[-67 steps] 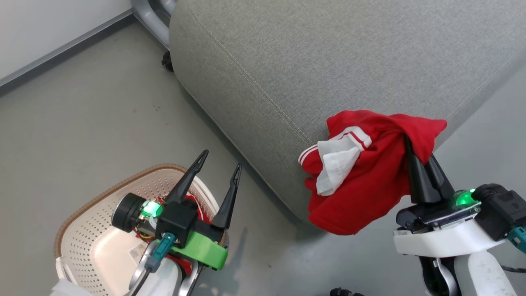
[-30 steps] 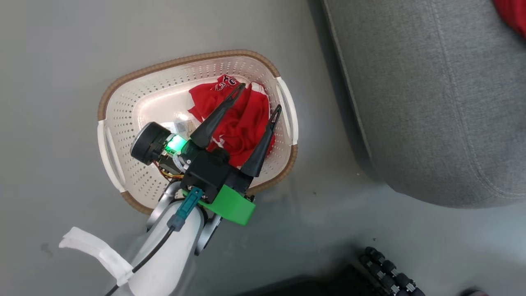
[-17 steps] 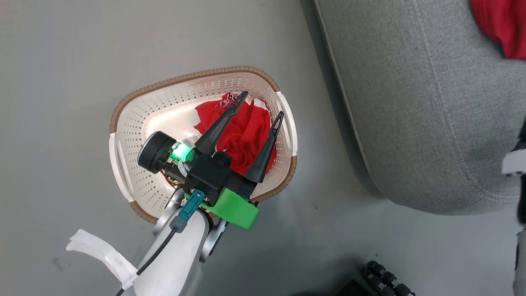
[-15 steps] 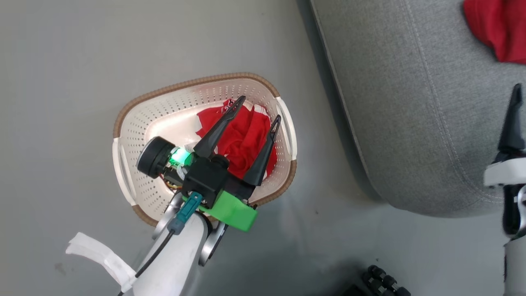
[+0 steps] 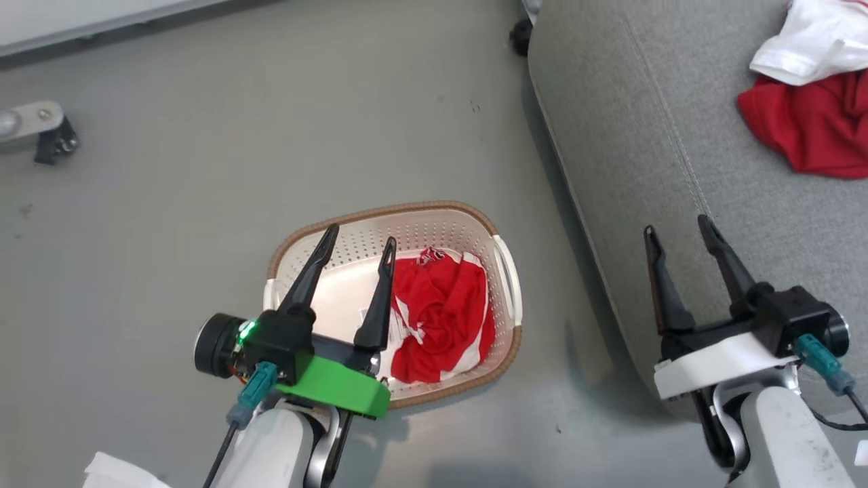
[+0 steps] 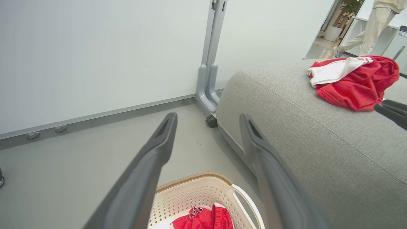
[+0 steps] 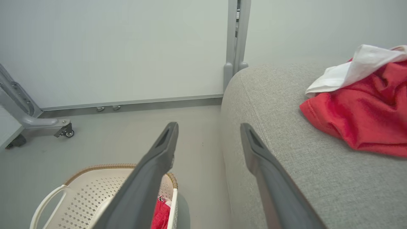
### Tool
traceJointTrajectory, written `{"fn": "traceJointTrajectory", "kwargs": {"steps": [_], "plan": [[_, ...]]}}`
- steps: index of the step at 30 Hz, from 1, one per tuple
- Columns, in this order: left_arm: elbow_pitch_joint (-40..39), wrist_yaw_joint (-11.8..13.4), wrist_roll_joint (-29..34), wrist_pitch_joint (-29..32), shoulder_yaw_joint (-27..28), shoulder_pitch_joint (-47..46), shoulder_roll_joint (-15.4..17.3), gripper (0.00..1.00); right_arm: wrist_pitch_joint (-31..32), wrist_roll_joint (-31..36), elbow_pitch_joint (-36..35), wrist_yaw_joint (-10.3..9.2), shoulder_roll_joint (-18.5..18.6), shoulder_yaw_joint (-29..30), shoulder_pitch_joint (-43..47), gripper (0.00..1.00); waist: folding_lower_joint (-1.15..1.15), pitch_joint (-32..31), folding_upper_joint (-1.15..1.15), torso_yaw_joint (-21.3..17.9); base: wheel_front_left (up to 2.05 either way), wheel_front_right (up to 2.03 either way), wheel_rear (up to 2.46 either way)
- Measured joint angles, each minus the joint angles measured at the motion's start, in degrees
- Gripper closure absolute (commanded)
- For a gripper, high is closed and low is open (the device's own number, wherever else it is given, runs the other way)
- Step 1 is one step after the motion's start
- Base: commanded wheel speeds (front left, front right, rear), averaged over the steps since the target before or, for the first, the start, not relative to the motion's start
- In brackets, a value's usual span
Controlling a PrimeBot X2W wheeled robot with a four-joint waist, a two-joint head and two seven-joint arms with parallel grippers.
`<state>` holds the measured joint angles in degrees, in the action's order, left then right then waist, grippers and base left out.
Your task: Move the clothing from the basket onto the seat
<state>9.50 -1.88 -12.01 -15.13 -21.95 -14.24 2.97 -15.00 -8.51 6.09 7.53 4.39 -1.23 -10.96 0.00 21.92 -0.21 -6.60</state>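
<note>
A red and white piece of clothing (image 5: 444, 318) lies crumpled in the right half of the cream basket (image 5: 407, 205) on the floor. My left gripper (image 5: 361, 236) hangs open above the basket's left half, with nothing between its fingers. Another red and white garment (image 5: 807, 129) rests on the grey seat (image 5: 678, 135), towards its back. My right gripper (image 5: 677, 226) stands open and empty over the seat's front edge, well short of that garment. The left wrist view looks past the open left gripper (image 6: 208, 117) at the basket (image 6: 203, 190) and the seat (image 6: 302, 133).
The basket stands close to the seat's rounded left side. A grey wheeled frame leg (image 5: 34, 129) is on the floor at the far left. A partition post (image 6: 211, 63) rises behind the seat's corner. A person's legs (image 6: 372, 28) show far off.
My right gripper has opened, leaving the red garment on the seat, and drawn back to the seat's front edge. The left gripper shifted off the basket's clothing. The head camera moved.
</note>
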Motion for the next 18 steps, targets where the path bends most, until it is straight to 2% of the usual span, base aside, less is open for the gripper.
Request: {"fn": "traceJointTrajectory", "kwargs": {"steps": [7, 18], "plan": [[-0.5, 2.3, -0.6, 0.0, 4.1, 4.9, -0.1, 0.0, 0.0, -0.7, -0.5, 0.0, 0.5, -4.5, 3.8, 0.0, 0.0, -6.6, 0.0, 4.6, 0.0, 0.0, 0.0], [-4.6, 3.1, -0.2, 0.0, 10.4, 15.7, -0.1, 0.0, 0.0, -1.2, -3.8, 0.0, -0.4, -0.8, 13.1, 0.0, 0.0, -17.6, 0.0, 10.3, 0.0, 0.0, 0.0]]}}
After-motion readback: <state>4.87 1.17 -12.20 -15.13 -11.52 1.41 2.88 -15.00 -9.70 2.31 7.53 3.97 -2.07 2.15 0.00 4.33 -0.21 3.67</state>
